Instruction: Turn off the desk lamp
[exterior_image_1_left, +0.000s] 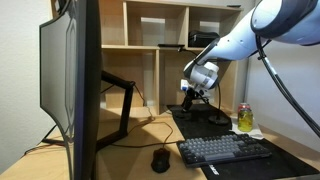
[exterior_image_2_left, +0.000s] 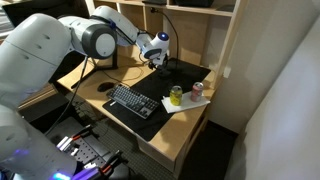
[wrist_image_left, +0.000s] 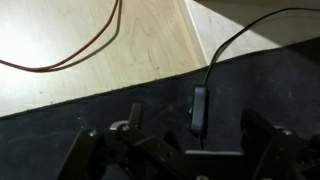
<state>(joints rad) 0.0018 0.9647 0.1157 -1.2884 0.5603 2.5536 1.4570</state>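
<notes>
My gripper (wrist_image_left: 185, 150) is open and points down at the black desk mat (wrist_image_left: 100, 110). A small black inline switch (wrist_image_left: 198, 108) on a thin black cable (wrist_image_left: 235, 40) lies on the mat between and just ahead of my two fingers, untouched. In both exterior views my gripper (exterior_image_1_left: 195, 92) (exterior_image_2_left: 155, 52) hangs low over the back of the mat. The desk lamp's round black base (exterior_image_1_left: 217, 120) sits beside it, and the thin curved stem (exterior_image_2_left: 167, 22) rises behind the gripper. The lamp head is hard to make out.
A black keyboard (exterior_image_1_left: 225, 150) lies on the mat, and a mouse on the wooden desk beside it. A yellow can (exterior_image_1_left: 243, 117) stands to the side on a white sheet. A large monitor (exterior_image_1_left: 70, 80) on a black arm (exterior_image_1_left: 122, 100) stands near. A red cable (wrist_image_left: 70, 55) crosses the wooden desk. Shelves stand behind.
</notes>
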